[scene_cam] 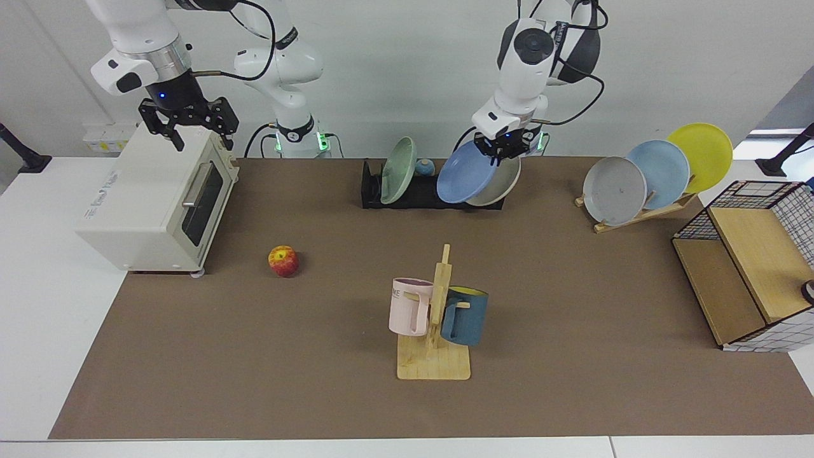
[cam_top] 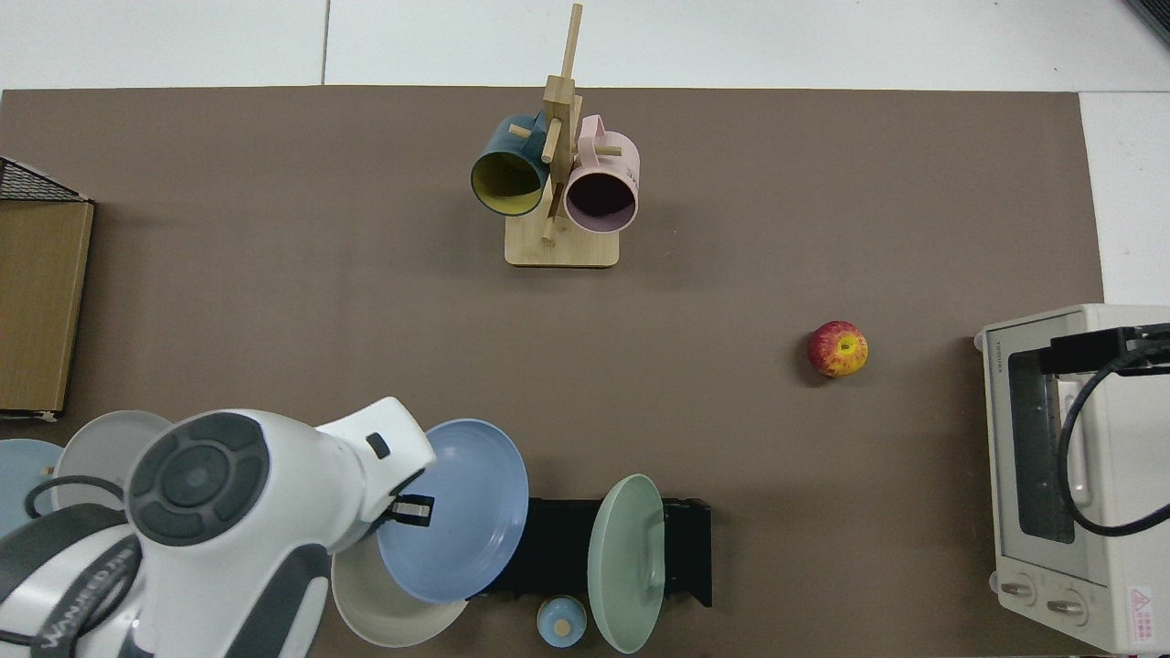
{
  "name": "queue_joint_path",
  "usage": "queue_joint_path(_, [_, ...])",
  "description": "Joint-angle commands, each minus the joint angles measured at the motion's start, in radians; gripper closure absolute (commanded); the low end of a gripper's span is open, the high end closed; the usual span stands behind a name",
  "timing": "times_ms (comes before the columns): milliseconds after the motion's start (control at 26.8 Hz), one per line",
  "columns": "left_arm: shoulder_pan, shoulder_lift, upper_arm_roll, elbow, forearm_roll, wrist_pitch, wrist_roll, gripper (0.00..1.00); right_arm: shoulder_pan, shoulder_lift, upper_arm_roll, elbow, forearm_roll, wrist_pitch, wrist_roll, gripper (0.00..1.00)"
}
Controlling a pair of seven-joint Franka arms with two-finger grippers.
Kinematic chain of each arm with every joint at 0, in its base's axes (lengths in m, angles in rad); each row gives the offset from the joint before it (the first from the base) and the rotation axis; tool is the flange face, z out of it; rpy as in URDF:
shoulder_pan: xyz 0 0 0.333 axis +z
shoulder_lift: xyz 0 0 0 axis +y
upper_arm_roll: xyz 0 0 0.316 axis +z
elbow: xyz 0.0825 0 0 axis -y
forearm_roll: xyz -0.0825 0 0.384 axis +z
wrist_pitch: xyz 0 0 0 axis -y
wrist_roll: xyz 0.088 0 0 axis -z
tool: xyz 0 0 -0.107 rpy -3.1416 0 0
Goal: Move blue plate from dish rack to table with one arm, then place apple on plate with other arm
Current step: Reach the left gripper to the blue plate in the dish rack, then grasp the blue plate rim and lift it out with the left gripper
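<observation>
My left gripper [scene_cam: 507, 148] is shut on the upper rim of the blue plate [scene_cam: 466, 173], which hangs tilted above the right end of the black dish rack [scene_cam: 413, 192], out of its slot. From above, the blue plate [cam_top: 462, 507] overlaps a beige plate, and the same gripper [cam_top: 409, 510] grips its edge. The red and yellow apple [scene_cam: 283, 261] lies on the brown table mat [scene_cam: 305, 356] near the toaster oven; the top view shows the apple [cam_top: 837, 348] alone. My right gripper [scene_cam: 187, 121] waits open above the oven.
A pale green plate [scene_cam: 397, 170] and a beige plate [scene_cam: 499, 184] stay in the rack, with a small blue knob-shaped object [scene_cam: 424, 167] behind it. A white toaster oven [scene_cam: 159, 197], a wooden mug tree [scene_cam: 435, 318] with two mugs, a wooden plate stand [scene_cam: 642, 213] and a wire-and-wood shelf [scene_cam: 750, 267] stand around.
</observation>
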Motion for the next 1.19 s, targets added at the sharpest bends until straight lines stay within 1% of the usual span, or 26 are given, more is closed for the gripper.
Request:
queue_joint_path(0, [0.12, 0.065, -0.003, 0.034, -0.058, 0.09, 0.062, 1.0, -0.004, -0.013, 0.004, -0.008, 0.0, 0.009, -0.002, 0.0])
queue_joint_path(75, [0.182, 0.085, 0.0, 0.064, -0.13, 0.099, 0.125, 1.0, -0.004, -0.013, 0.004, -0.008, 0.0, 0.009, -0.002, 0.0])
queue_joint_path(149, [0.232, 0.117, 0.0, 0.101, -0.185, 0.097, 0.189, 1.0, -0.004, -0.013, 0.004, -0.008, -0.001, 0.009, -0.002, 0.0])
queue_joint_path(261, [0.287, 0.174, 0.0, 0.161, -0.216, 0.099, 0.246, 1.0, -0.004, -0.013, 0.004, -0.008, 0.0, 0.009, -0.002, 0.0])
queue_joint_path(373, [0.307, 0.251, 0.0, 0.228, -0.23, 0.099, 0.253, 1.0, -0.004, -0.013, 0.004, -0.008, 0.0, 0.009, -0.002, 0.0])
queue_joint_path(485, [0.324, 0.346, 0.001, 0.276, -0.288, 0.128, 0.253, 1.0, -0.004, -0.013, 0.004, -0.008, -0.001, 0.009, -0.002, 0.0])
queue_joint_path(635, [0.316, 0.45, -0.003, 0.284, -0.313, 0.218, 0.285, 1.0, -0.004, -0.013, 0.004, -0.008, -0.001, 0.009, -0.002, 0.0])
queue_joint_path(784, [0.316, 0.493, -0.005, 0.284, -0.32, 0.243, 0.338, 1.0, -0.004, -0.013, 0.004, -0.008, -0.001, 0.009, -0.002, 0.0])
queue_joint_path(896, [0.319, 0.528, -0.01, 0.284, -0.363, 0.272, 0.357, 1.0, -0.004, -0.013, 0.004, -0.008, -0.001, 0.009, -0.002, 0.0])
queue_joint_path(1008, [0.301, 0.547, -0.011, 0.278, -0.385, 0.321, 0.372, 1.0, -0.004, -0.013, 0.004, -0.008, -0.001, 0.009, -0.002, 0.0])
queue_joint_path(1157, [0.238, 0.573, -0.01, 0.265, -0.389, 0.358, 0.375, 1.0, -0.004, -0.013, 0.004, -0.008, -0.001, 0.009, -0.002, 0.0])
